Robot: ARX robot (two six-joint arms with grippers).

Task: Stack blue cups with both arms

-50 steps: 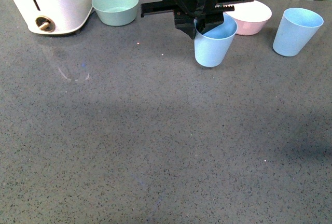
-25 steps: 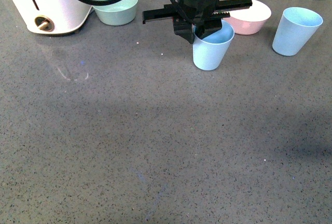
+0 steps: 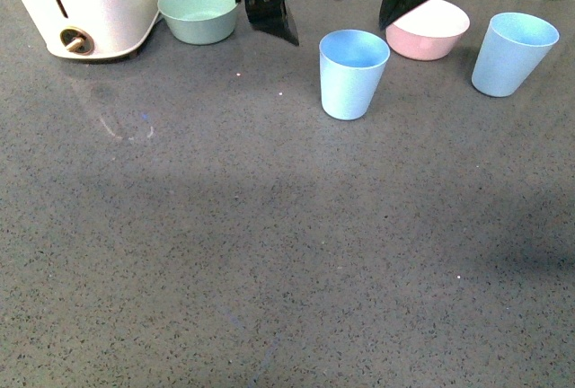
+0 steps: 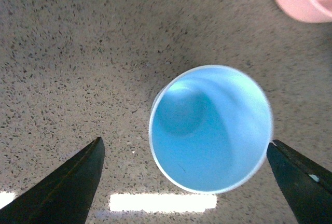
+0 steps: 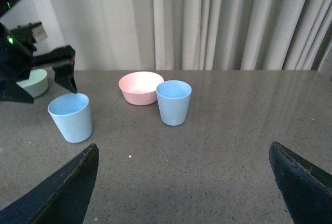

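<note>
Counter [image 4: 78, 53]: cup [image 4: 210, 128] inner bottom seen only via L wrist cam.

Left pincer [image 3: 341, 4] and right pincer [image 5: 182, 150] both spread wide.

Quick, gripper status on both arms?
Left gripper: open, empty, above the nearer blue cup.
Right gripper: open, empty, back from both cups.
</note>
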